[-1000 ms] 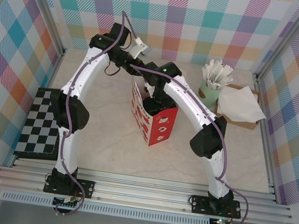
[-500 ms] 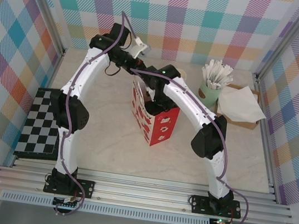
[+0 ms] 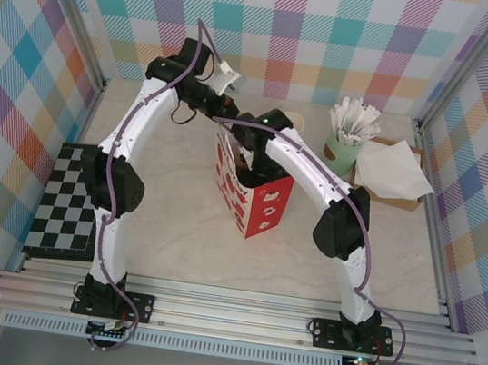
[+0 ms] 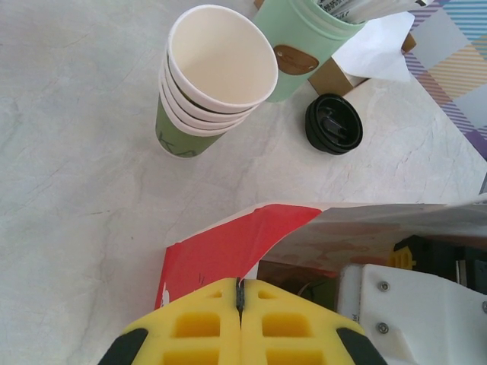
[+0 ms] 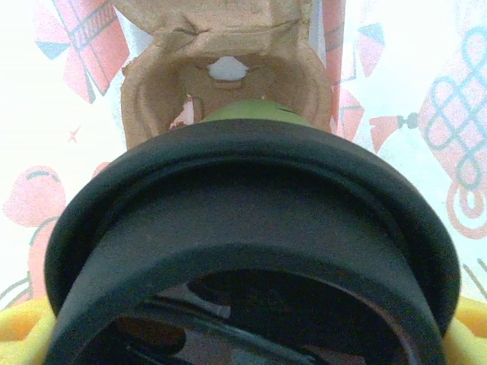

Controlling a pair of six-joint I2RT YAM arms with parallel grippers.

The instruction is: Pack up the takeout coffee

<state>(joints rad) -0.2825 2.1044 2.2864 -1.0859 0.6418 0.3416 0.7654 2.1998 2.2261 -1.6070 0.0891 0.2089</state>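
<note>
Paper, pulp and plastic make up most of what we see. At the middle of the pale, marble-veined surface (image 3: 173, 227) stands a tall red paper bag (image 3: 263, 208) printed with white figures, its mouth open upward. Our right claw (image 3: 247, 160) reaches down into that mouth, clamped on the takeout coffee (image 5: 243, 228). In the right wrist view, yellow pads (image 5: 19, 331) show at both lower corners with the cup between them. Its round black lid (image 5: 137, 198), matte plastic with a raised rim, looms large, and a sliver of green cup wall peeks past its far side. The coffee hangs inside the bag, above a brown moulded-pulp carrier (image 5: 152, 84) with rough, fibrous walls and a rounded well. Whether the cup's base touches the carrier we cannot tell.

Our left claw (image 4: 240, 293) has its yellow pads, hollowed with square recesses, pressed together on the bag's far rim, where the red paper wall runs up beneath them.

Beyond the bag leans a nested stack of lidless cups (image 4: 217, 84), cream above and green below. Just right of it stands a mint-green pot (image 4: 300, 46) with a brown oval badge. Near that are a short stack of black lids (image 4: 333, 123) and a cardboard box of white napkins (image 4: 373, 46). A black-and-white checkered mat (image 3: 66, 202) lies at the left edge.
</note>
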